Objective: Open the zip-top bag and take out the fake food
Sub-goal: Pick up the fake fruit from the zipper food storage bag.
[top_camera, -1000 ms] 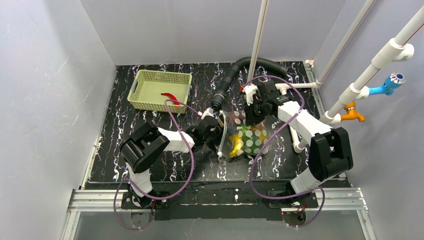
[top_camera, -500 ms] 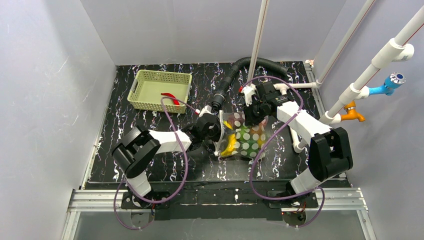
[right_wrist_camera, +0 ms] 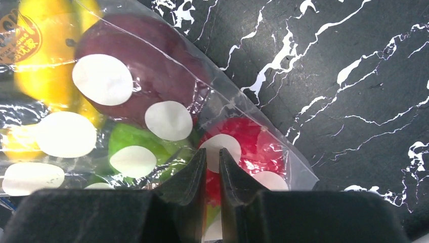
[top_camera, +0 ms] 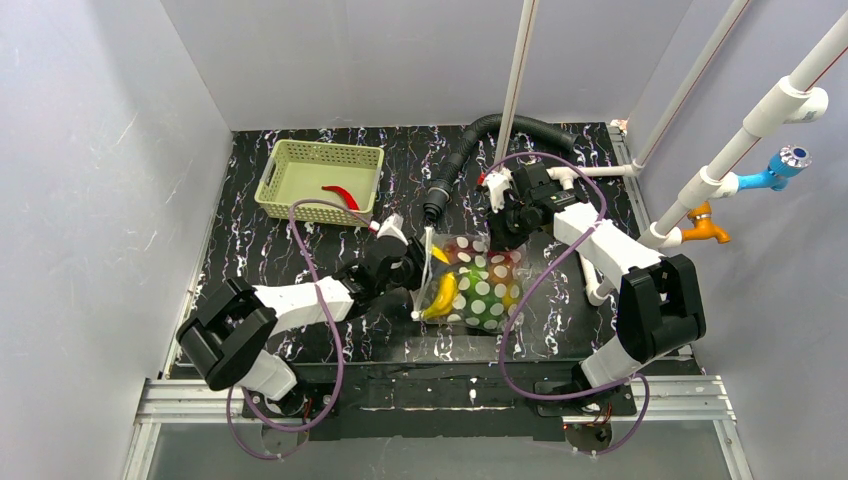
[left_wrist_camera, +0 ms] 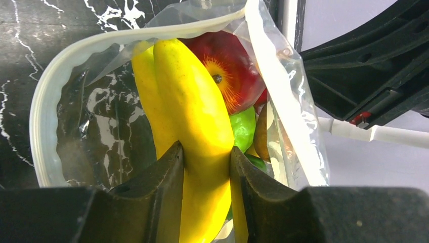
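Here the left claw (left_wrist_camera: 205, 152) has its two fingers closed part-way round the yellow banana (left_wrist_camera: 187, 101), gripping it by the sides just inside the open mouth of the zip-top bag (top_camera: 470, 285). The bag lies in the middle of the top view on the table (top_camera: 260, 240). The right claw (right_wrist_camera: 211, 154) is nearly shut, pinching the spotted film at the bag's far corner, toward the upper right of the bag in that view. The step in hand looks like drawing the banana out, so the pull should run along the fruit's own length, out through the mouth toward the left of the frame. Meanwhile the right claw should anchor the bag so that it does not trail after. The glossy skin may slip between the fingers, and the zip strip (left_wrist_camera: 45, 101) curls close round the opening, so a slow, level pull seems wise. The rest of the fake food (left_wrist_camera: 230, 71), a red apple, green pieces and a dark purple one, sits behind it in the bag. A pale green basket (top_camera: 318, 146) in the upper left of the top view already holds a red chili (top_camera: 340, 194) and is probably where the banana goes. The table is black with white marbling, shut in by pale grey walls, and white pipes cross the right side.
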`<state>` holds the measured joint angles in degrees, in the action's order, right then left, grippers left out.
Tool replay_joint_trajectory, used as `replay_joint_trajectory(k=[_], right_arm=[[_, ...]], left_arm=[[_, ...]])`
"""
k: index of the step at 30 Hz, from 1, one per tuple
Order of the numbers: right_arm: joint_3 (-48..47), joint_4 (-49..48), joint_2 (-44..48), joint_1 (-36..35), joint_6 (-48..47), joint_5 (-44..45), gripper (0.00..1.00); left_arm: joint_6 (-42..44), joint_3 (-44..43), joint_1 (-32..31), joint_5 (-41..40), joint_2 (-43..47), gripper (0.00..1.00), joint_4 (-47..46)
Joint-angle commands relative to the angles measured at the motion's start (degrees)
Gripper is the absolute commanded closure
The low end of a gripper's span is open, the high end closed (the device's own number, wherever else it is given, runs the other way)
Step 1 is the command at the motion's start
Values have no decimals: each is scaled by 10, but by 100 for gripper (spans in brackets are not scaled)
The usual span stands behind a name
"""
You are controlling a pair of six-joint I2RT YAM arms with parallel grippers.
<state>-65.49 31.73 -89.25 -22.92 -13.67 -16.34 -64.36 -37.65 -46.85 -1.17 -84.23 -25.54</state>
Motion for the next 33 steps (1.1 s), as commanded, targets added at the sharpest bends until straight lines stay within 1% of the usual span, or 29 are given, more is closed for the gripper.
replay_joint_trajectory(k=[1,3,6,7,8,11,12,14,17,20,24,26,28,29,30,31,32,33], right_arm=[[-8,6,15,-2,-4,-4,77],[-10,13,30,-2,-9,-50,73],[-17,43,57,-3,-37,-174,55],[-20,56,67,-3,-51,-212,51],[-25,69,76,-4,-65,-239,44],[-34,116,95,-10,-116,-309,30],[-36,129,97,-17,-135,-320,27],[-35,145,97,-41,-163,-311,21],[-26,128,91,-84,-164,-240,20],[-27,100,76,-114,-141,-145,25],[-35,79,56,-142,-125,-43,40],[-35,75,50,-149,-123,-20,48],[-31,75,50,-153,-124,-24,55],[-29,78,51,-154,-127,-34,62],[-29,82,52,-154,-130,-51,72],[-28,85,56,-154,-132,-67,92],[-28,87,61,-154,-133,-82,99],[-28,91,67,-154,-134,-93,99]], left_arm=[[-10,41,11,32,30,100,-78],[-17,52,14,52,21,100,-117],[-16,58,15,72,5,100,-156],[-13,57,15,75,3,100,-159],[-11,56,15,78,2,100,-160],[-13,52,15,80,2,100,-159],[-14,50,15,79,3,100,-155],[-19,45,15,79,4,100,-147],[-29,43,14,76,6,100,-142],[-36,42,14,73,11,100,-139],[-42,44,14,73,21,100,-139],[-44,46,15,71,28,100,-138],[-45,50,15,66,36,100,-135],[-45,52,15,64,40,100,-136],[-45,55,15,62,43,100,-136],[-45,57,15,58,47,100,-135],[-44,61,14,56,50,100,-136],[-44,63,15,53,53,100,-136]])
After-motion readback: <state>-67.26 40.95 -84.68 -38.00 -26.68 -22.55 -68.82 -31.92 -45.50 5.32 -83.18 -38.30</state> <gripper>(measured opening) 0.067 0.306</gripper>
